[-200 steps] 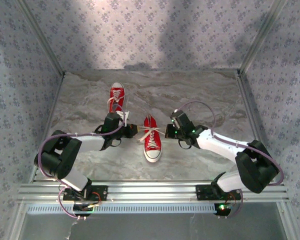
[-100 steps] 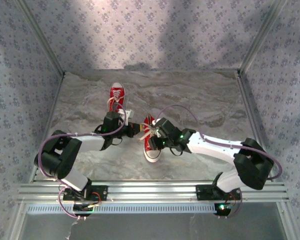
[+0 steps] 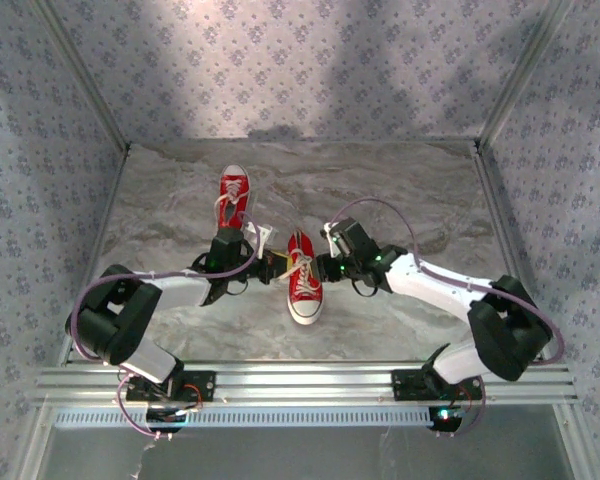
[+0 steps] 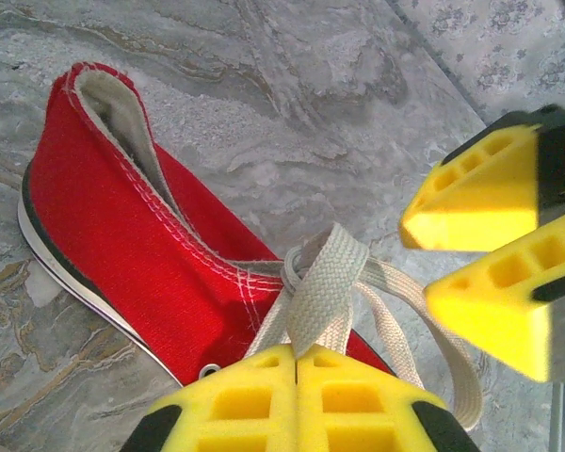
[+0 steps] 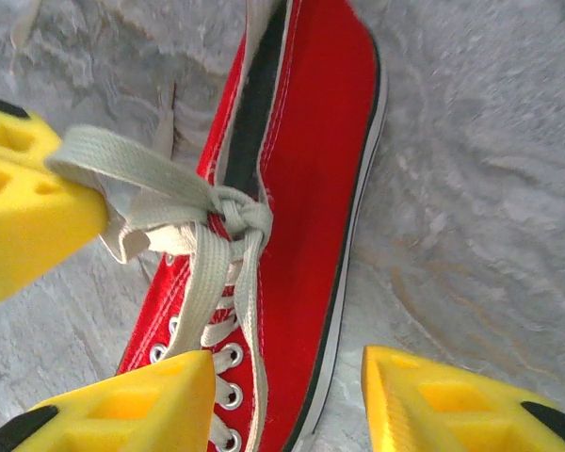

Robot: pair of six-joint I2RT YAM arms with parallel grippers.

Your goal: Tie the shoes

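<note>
Lace: white flat lace (image 5: pixel 132 155) on red canvas sneaker (image 5: pixel 311 141), soft, light, slippery; grip the loop.
Left fingers (image 4: pixel 358 405): clamped on loop, 9 o'clock of knot.
Right fingers (image 5: pixel 443 405): parted, empty.

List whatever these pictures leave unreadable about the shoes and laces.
- Near shoe toe: cut off by the bottom edge in the right wrist view; behind the left gripper in the left wrist view.
- Far shoe laces: too small in the top view to tell whether tied.
- Lace loop's end: pinched out of sight inside the left gripper in the right wrist view.
- Knot: too small in the top view, crowded by the right gripper.
</note>
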